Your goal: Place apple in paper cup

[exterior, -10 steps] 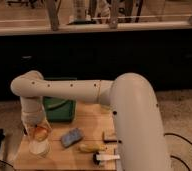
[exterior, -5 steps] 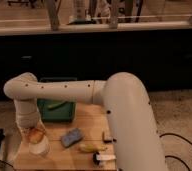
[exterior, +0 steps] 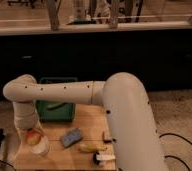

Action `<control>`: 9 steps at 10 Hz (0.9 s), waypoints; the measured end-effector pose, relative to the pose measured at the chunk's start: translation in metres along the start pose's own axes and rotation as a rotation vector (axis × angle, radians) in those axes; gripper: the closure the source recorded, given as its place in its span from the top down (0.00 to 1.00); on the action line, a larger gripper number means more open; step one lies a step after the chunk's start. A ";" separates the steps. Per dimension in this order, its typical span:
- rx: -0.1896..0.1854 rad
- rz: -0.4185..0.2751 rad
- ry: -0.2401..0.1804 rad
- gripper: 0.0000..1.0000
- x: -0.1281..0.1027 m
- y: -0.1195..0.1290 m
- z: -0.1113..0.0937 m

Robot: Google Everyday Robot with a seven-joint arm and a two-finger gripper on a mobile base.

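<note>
One arm (exterior: 64, 92) bends over the left end of the table (exterior: 86, 125), and its gripper (exterior: 31, 131) points down just above the cup (exterior: 40, 148). The apple (exterior: 33, 137) sits at the cup's mouth, right under the gripper; whether the gripper is clamped on it cannot be told. A sponge (exterior: 71, 136) and a banana (exterior: 91, 147) lie to the cup's right, and a green bin (exterior: 56, 111) stands behind.

Paper cup (exterior: 40, 146) sits at the table's (exterior: 89, 122) seven o'clock corner, apple (exterior: 34, 136) at its mouth, gripper (exterior: 30, 129) just above. Sponge (exterior: 71, 136) lies at the cup's three o'clock, banana (exterior: 91, 147) at the sponge's four, bin (exterior: 59, 115) behind at the sponge's eleven.
</note>
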 end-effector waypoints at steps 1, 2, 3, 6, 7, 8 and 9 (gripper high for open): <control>0.002 0.004 -0.001 0.26 0.000 0.000 0.000; 0.005 0.010 -0.001 0.38 0.000 -0.001 0.001; 0.006 0.014 -0.002 0.47 0.001 -0.001 0.001; 0.007 0.019 -0.005 0.76 0.002 -0.003 0.002; 0.008 0.020 -0.006 0.80 0.003 -0.004 0.002; 0.004 0.023 -0.009 0.80 0.004 -0.003 0.002; -0.003 0.023 -0.014 0.80 0.004 -0.004 0.002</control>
